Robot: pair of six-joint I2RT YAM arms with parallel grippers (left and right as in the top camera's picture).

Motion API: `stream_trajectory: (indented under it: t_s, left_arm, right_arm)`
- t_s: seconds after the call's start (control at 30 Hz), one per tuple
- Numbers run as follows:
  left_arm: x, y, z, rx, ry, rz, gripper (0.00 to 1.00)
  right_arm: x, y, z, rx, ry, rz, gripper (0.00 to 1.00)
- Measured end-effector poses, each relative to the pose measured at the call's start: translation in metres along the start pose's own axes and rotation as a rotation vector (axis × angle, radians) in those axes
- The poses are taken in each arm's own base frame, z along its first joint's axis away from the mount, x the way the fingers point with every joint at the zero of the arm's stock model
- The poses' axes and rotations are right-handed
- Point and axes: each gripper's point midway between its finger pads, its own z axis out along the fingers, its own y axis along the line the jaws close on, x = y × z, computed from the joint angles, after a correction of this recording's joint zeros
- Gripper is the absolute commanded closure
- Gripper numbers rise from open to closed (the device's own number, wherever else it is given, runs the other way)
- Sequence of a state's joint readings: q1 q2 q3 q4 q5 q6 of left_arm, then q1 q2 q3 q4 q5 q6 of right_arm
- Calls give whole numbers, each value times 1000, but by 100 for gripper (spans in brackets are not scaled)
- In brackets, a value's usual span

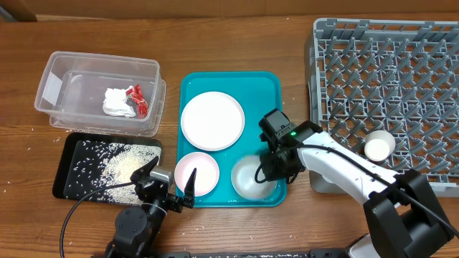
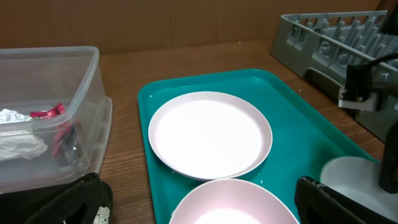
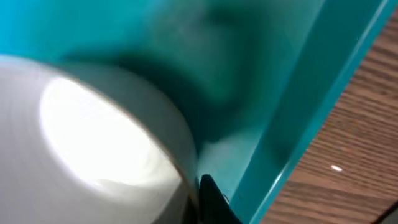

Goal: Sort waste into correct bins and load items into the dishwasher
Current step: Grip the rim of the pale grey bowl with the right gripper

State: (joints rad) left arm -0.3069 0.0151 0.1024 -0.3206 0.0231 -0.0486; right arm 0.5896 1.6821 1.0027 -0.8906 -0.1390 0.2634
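Observation:
A white plate point(image 1: 212, 120) point(image 2: 208, 134), a pinkish bowl point(image 1: 201, 172) point(image 2: 236, 202) and a white bowl point(image 1: 247, 179) point(image 3: 93, 124) sit in a teal tray point(image 1: 269, 93). My right gripper point(image 1: 269, 168) point(image 3: 193, 186) is at the white bowl's right rim, with one finger pressed against its outer wall. My left gripper point(image 1: 171, 183) point(image 2: 208, 211) is open, raised above the pinkish bowl's near edge. The clear tub point(image 1: 64, 72) holds the tissue wad point(image 1: 115, 102) and the red wrapper point(image 1: 138, 99). Rice grains point(image 1: 118, 168) lie in the black tray point(image 1: 68, 154). No chopsticks are in view.
The grey dish rack point(image 1: 387, 72) point(image 2: 329, 43) fills the right side and holds a small white bowl point(image 1: 379, 145) near its front left. The wooden table left of the black tray is bare. The right arm reaches across the rack's front left corner.

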Motion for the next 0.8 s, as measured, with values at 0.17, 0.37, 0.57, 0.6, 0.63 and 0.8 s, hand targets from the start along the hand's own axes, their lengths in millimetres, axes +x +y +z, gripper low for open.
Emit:
stream_trajectory:
  t_s: [0.17, 0.37, 0.57, 0.6, 0.63, 0.8]
  left_arm:
    - [0, 0, 0, 0, 0, 0, 0]
    - [0, 0, 0, 0, 0, 0, 0]
    - [0, 0, 0, 0, 0, 0, 0]
    - [0, 0, 0, 0, 0, 0, 0]
    - [0, 0, 0, 0, 0, 0, 0]
    - [0, 0, 0, 0, 0, 0, 0]
  right_arm:
    - [4, -1, -3, 10, 18, 20, 96]
    - [-27, -16, -55, 150, -126, 93, 96]
    - [-78, -48, -193, 365, -607, 281, 96]
    - [-81, -54, -213, 399, -682, 312, 96]
    - [-82, -62, -232, 439, -750, 344, 96]
    - [-77, -114, -279, 751, -900, 472, 96]
